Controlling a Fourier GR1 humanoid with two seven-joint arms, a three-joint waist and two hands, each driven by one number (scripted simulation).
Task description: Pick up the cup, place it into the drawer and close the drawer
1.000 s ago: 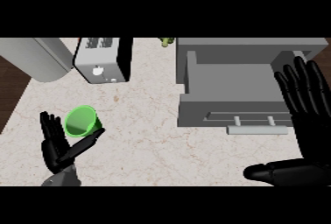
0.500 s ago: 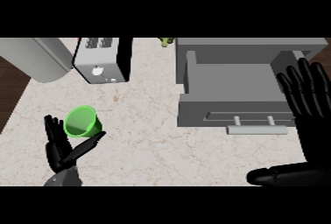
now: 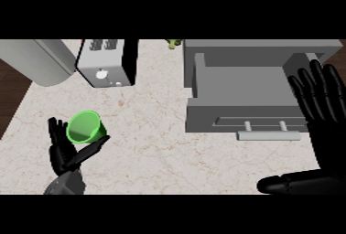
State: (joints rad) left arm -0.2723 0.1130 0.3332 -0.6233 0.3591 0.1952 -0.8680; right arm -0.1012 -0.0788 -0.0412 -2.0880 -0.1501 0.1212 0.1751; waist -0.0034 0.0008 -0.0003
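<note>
The green cup (image 3: 83, 127) rests tilted on the marble counter at the lower left, its mouth facing up toward me. My left hand (image 3: 66, 153) is right beside it, straight fingers along its left side and the thumb along its lower right; they are not curled round it. The grey drawer (image 3: 229, 112) stands pulled open at the upper right, with its bar handle (image 3: 267, 134) toward me. My right hand (image 3: 323, 98) is open with its fingers up, beside the drawer's right wall.
A silver toaster (image 3: 105, 64) stands at the back, left of the drawer. A large grey cylinder (image 3: 37, 59) lies at the back left corner. A small yellow-green item (image 3: 174, 43) sits at the back edge. The counter ends at dark floor on the left.
My right hand has drifted a little to the right. The left hand has moved a little to the right, closer to the cup; the cup is where it was.
</note>
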